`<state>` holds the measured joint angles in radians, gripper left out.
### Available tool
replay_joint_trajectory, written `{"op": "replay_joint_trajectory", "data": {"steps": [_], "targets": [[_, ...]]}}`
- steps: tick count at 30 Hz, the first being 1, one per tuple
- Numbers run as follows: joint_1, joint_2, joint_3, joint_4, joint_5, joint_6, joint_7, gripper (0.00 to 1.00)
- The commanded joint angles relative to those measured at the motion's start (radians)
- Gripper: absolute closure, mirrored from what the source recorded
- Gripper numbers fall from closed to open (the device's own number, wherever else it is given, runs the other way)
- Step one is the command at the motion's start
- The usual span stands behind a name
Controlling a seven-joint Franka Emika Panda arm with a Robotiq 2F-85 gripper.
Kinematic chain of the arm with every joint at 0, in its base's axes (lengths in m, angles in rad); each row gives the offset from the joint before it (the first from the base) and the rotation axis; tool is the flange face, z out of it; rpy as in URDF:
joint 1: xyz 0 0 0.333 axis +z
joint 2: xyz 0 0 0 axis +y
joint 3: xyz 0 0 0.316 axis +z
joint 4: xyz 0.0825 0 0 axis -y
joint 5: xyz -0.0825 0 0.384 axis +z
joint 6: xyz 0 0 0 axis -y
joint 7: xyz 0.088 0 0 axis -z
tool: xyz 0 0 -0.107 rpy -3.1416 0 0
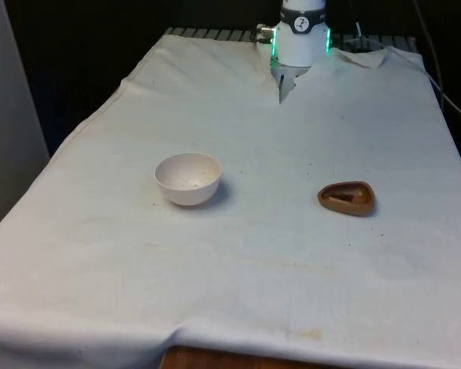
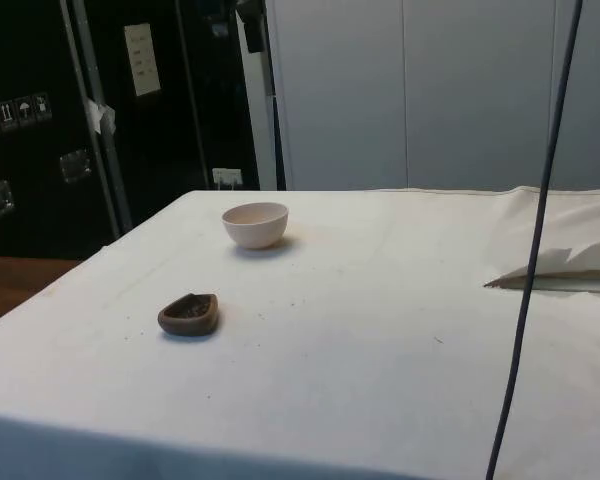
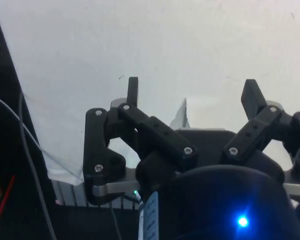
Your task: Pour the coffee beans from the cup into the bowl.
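Brown cup [image 1: 346, 198] sits untouched, beans unpoured, bowl [image 1: 187, 178] waiting apart, end effector [image 3: 192, 97] wide open, empty.

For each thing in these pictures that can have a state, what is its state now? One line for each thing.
bowl: upright on the white cloth, almost empty, apart from the cup.
cup: brown, standing on the cloth, dark beans inside, not held.
gripper: open, holding nothing, over bare cloth.
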<state>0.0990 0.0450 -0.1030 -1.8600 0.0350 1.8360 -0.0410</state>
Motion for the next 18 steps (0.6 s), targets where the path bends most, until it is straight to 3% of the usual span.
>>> {"op": "replay_joint_trajectory", "data": {"steps": [1, 8, 12, 18], "targets": [[0.0, 0.0, 0.005, 0.0, 0.0, 0.0, 0.006, 0.0], [0.004, -0.015, 0.023, -0.023, -0.009, 0.016, 0.046, 0.0], [0.0, -0.008, 0.039, -0.019, -0.003, 0.011, 0.052, 0.0], [0.003, -0.01, 0.062, -0.038, -0.016, 0.05, 0.09, 0.0]]}}
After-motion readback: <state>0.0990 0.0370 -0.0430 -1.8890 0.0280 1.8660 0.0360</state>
